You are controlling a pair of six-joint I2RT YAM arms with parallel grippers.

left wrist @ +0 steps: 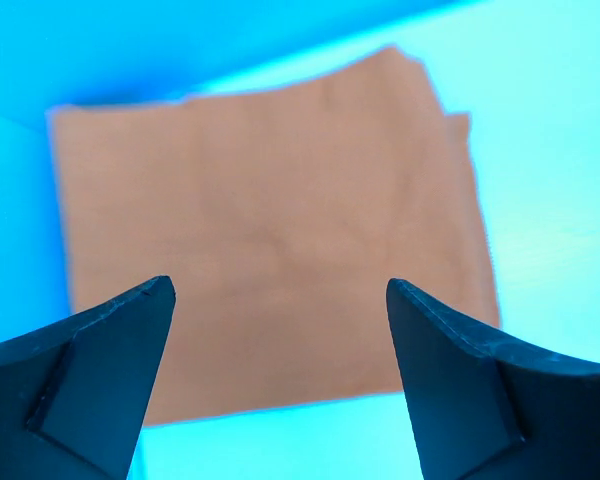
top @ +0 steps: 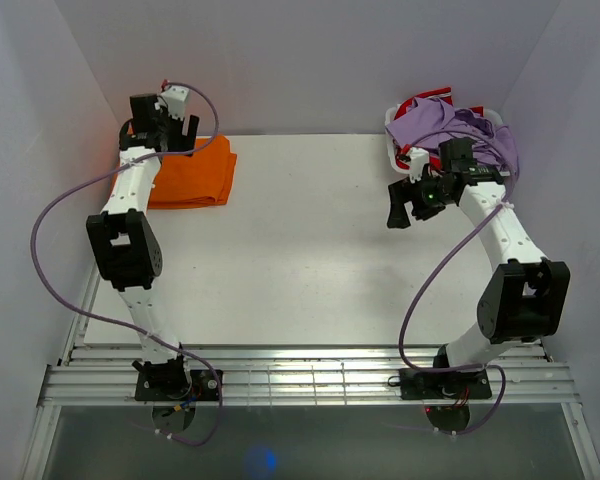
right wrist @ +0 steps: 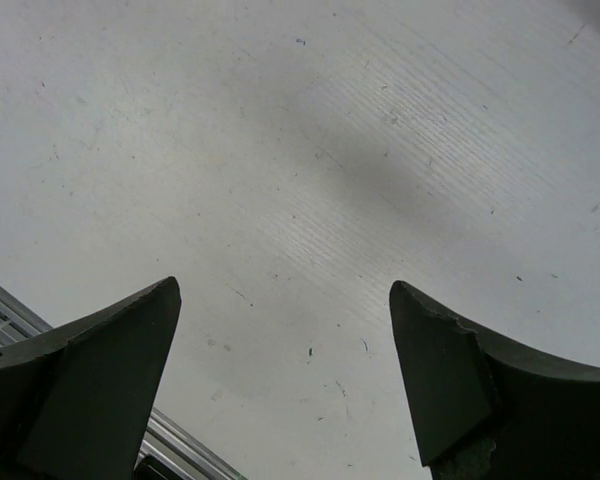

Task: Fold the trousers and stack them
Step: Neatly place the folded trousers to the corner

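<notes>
The orange trousers (top: 192, 172) lie folded into a flat rectangle at the table's far left corner. In the left wrist view they (left wrist: 270, 240) fill the middle, lying flat below the fingers. My left gripper (top: 172, 118) hangs above the trousers' far edge, open and empty (left wrist: 280, 290). My right gripper (top: 408, 212) is open and empty above bare table at the right, in front of the basket; its wrist view shows only table surface between the fingers (right wrist: 280, 290).
A white basket (top: 392, 152) at the far right corner holds a lilac shirt (top: 445, 125) and a red garment (top: 420, 102). White walls close in the table on the left, back and right. Metal rails (top: 310, 375) run along the near edge.
</notes>
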